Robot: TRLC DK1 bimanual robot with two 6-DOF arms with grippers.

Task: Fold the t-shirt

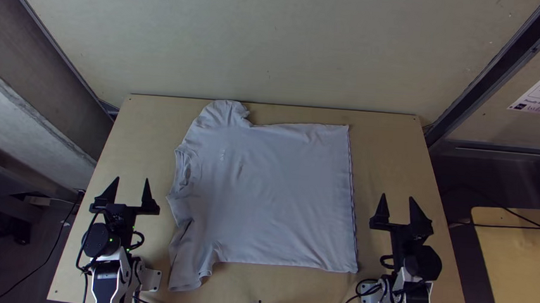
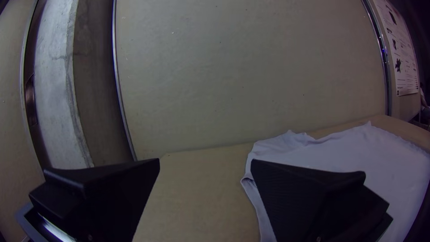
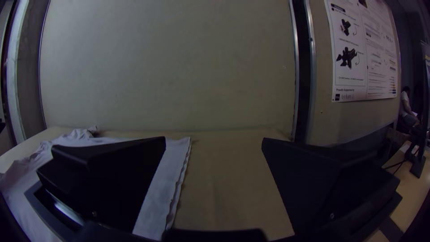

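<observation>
T-shirt (image 1: 273, 190) lies spread, so folding's probably just starting. Left tool (image 1: 132, 178) and right tool (image 1: 397, 196) gape empty; next, grab a sleeve (image 1: 188, 271) imo.

We note the right gripper (image 1: 397, 196) with fingers (image 3: 103, 175) parted. From it, the pale t-shirt (image 3: 168, 175) lies flat on the table (image 3: 233, 188) toward ten o'clock, the wall panel (image 3: 170, 67) at twelve, the poster (image 3: 365, 54) at two.

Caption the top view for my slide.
A pale t-shirt lies spread sideways between two open grippers, left and right, on a wooden table.
</observation>
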